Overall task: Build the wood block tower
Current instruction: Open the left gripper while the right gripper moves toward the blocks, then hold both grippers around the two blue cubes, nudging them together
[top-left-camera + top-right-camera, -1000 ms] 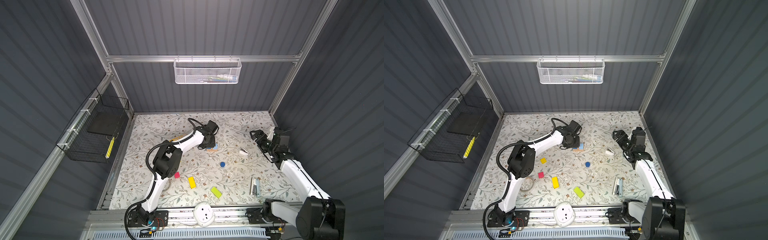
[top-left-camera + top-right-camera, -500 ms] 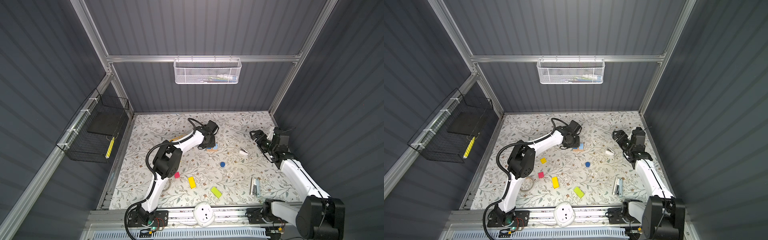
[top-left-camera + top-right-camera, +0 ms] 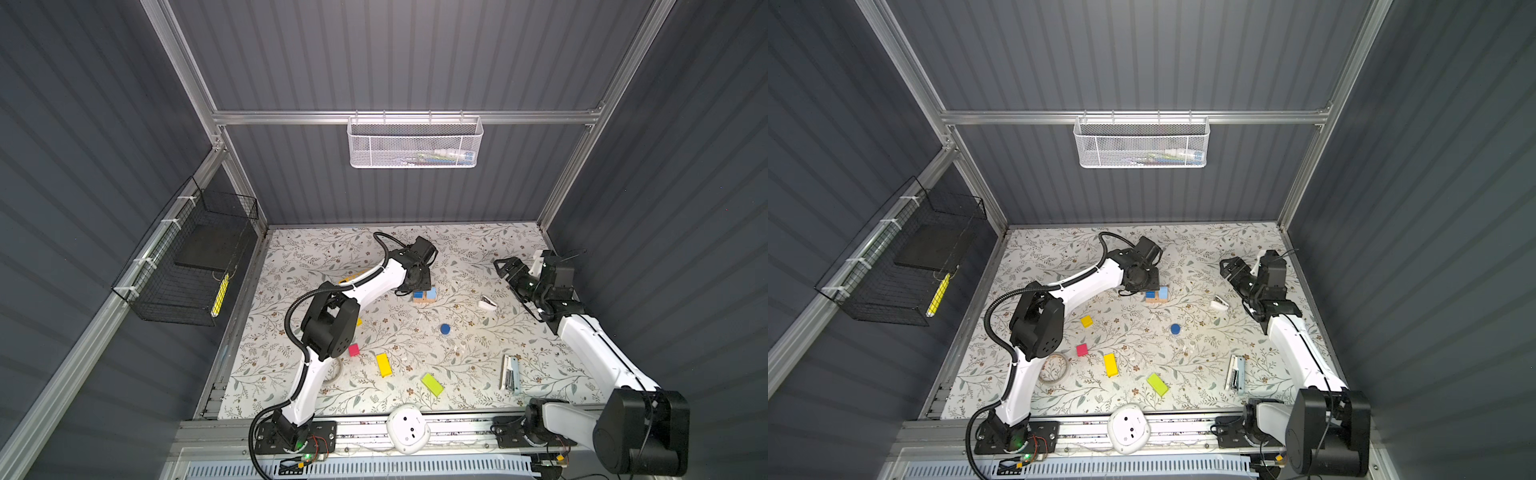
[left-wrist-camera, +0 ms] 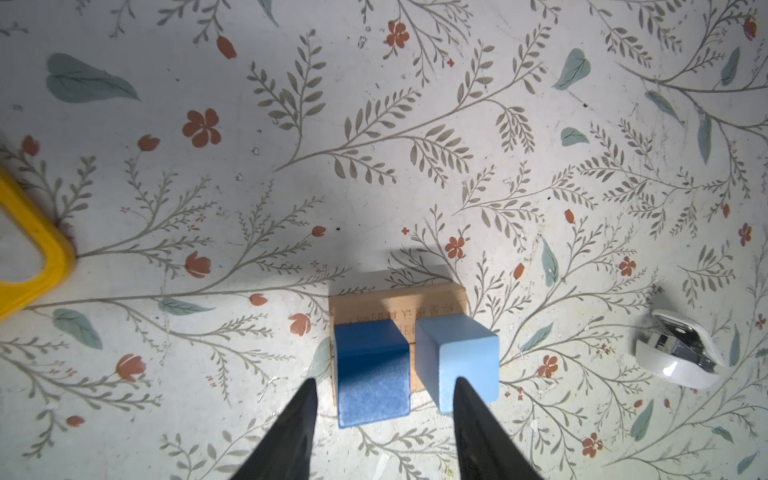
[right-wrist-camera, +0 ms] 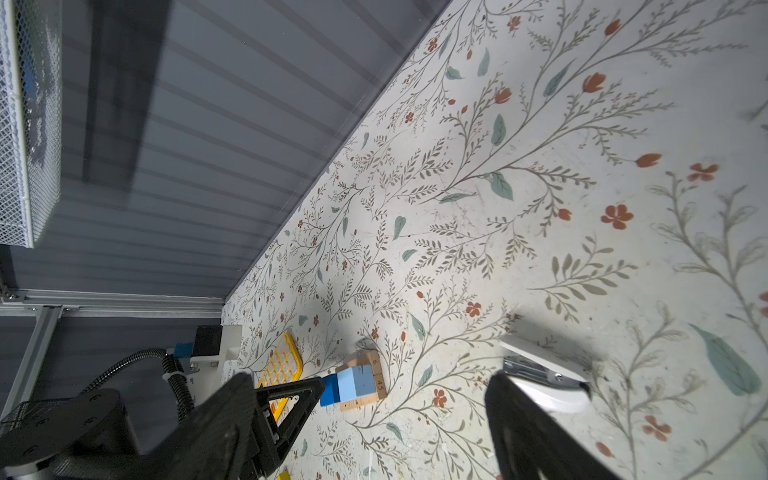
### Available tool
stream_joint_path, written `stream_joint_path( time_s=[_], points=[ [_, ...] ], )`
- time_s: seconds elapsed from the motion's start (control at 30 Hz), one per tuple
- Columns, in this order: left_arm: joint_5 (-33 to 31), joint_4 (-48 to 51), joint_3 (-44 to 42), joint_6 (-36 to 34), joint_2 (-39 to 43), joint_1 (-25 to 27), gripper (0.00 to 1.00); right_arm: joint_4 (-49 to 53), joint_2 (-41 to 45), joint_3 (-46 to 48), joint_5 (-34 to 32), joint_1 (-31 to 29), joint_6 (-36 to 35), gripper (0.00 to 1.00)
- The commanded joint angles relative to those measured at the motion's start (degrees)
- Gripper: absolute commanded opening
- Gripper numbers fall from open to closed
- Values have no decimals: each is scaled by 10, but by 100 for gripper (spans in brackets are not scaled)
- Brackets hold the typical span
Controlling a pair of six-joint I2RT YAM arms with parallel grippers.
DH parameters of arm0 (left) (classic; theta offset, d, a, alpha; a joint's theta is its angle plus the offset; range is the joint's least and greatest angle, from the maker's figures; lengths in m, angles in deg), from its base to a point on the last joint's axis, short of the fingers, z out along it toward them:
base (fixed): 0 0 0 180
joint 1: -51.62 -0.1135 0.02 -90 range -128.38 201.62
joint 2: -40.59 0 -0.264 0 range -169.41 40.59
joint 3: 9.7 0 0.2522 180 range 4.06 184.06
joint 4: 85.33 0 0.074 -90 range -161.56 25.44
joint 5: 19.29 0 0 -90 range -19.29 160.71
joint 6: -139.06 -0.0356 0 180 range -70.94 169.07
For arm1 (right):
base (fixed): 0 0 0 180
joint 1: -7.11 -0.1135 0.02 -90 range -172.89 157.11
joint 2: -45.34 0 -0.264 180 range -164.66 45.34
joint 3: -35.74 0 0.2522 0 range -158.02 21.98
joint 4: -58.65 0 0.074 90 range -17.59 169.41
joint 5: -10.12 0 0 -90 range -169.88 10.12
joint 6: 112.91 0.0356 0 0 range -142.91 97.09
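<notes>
A floral-patterned table (image 3: 465, 249) inside a grey booth, seen from overhead, with nine wooden blocks in sight.

Just above the centre of both top views is the start of the tower. Two tan bars (image 4: 395, 305) lie flat side by side, touching. Two cubes stand on them, one blue cube (image 4: 370, 370) and one light-blue cube (image 4: 457, 353), with a narrow gap between them. The left gripper (image 4: 384, 388) hangs directly over this stack. In the left wrist view its two dark fingers stand wider apart than the blue cube. One finger is clear of that cube's outer side and the other is in front of the light-blue cube. The claw is partly spread and grips nothing.

Five blocks lie loose in the lower half of both top views:
- One blue short cylinder (image 3: 445, 329), right of centre.
- One yellow cube (image 3: 1086, 321) and one pink cube (image 3: 1082, 350), at centre left beside the left arm (image 3: 1038, 320).
- One yellow bar (image 3: 1111, 365) and one lime bar (image 3: 1157, 384), lower down near the table's bottom edge.

The right gripper (image 3: 505, 266) is at the right side of the frame, well apart from the stack. Its claw is spread wide and empty.

There is one each of four other items:
- A yellow open-grid plastic frame, left of the stack.
- A clear tape roll (image 3: 1053, 368), at lower left.
- A stapler (image 3: 510, 374), at lower right.
- A small white clip-like tool (image 4: 673, 357), right of the stack.
</notes>
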Motion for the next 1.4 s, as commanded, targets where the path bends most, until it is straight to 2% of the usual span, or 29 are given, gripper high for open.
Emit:
stream_joint_path(
  time_s=[0.0,0.23,0.53,0.7,0.8,1.0,1.37],
  points=[
    [-12,15,-7,-8,33,-2,53,9,-12,-29,6,-23,-11,88],
    [-27,19,-24,-25,61,-4,50,23,-68,-73,3,-85,-29,87],
    [50,-42,-82,-54,100,-38,47,38,-143,-87,4,-127,-47,75],
    [101,-78,-110,-61,96,-52,44,39,-193,-104,6,-148,-52,73],
    [120,-100,-127,-62,93,-57,44,36,-224,-120,29,-161,-53,73],
    [158,-150,-160,-59,94,-66,40,43,-280,-159,34,-188,-58,69],
    [158,-157,-165,-61,78,-69,36,56,-334,-192,31,-204,-59,61]
  ],
)
